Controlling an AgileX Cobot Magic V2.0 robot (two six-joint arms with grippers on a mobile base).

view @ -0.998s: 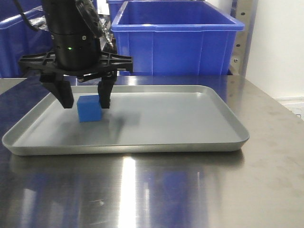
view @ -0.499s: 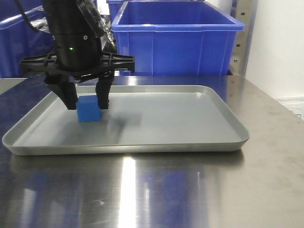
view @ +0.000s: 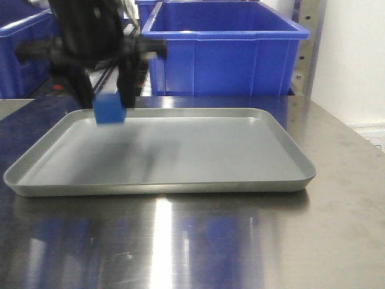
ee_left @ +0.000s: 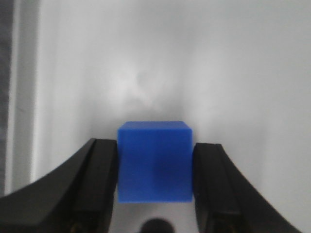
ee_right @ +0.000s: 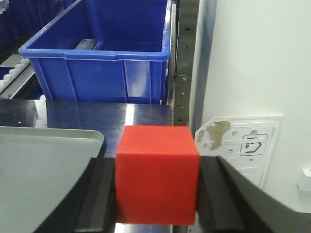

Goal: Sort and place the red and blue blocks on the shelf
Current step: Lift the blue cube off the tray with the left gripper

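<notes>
view quality: your front view shows the left arm blurred in the upper left of the frame; both wrist views are sharp at the fingers.
left gripper (view: 107,99): pinching the blue block (ee_left: 154,162). in the left wrist view you see the two black fingers (ee_left: 99,179) pressed flat against the block's left and right faces, with no gap on either side.
blue block position: upper left of the front frame, over the far left corner of the grey tray (view: 180,188). it appears raised off the tray floor, with a soft shadow on the floor below and to its right. it sits upright and square between the fingers.
right gripper (ee_right: 156,194): pinching the red block (ee_right: 157,172). the fingers touch its left and right faces in the lower centre of the right wrist frame.
red block position: held in the air, level, near the right end of the tray, over the steel table top (view: 252,241). it does not show in your front view.
surroundings: a large blue bin (view: 228,57) stands behind the tray, upper centre of the front frame. a perforated steel post (ee_right: 183,58) stands just right of it. a white wall plate (ee_right: 238,141) is at the right of the right wrist frame.
tray contents: bare floor in every part you can see.
</notes>
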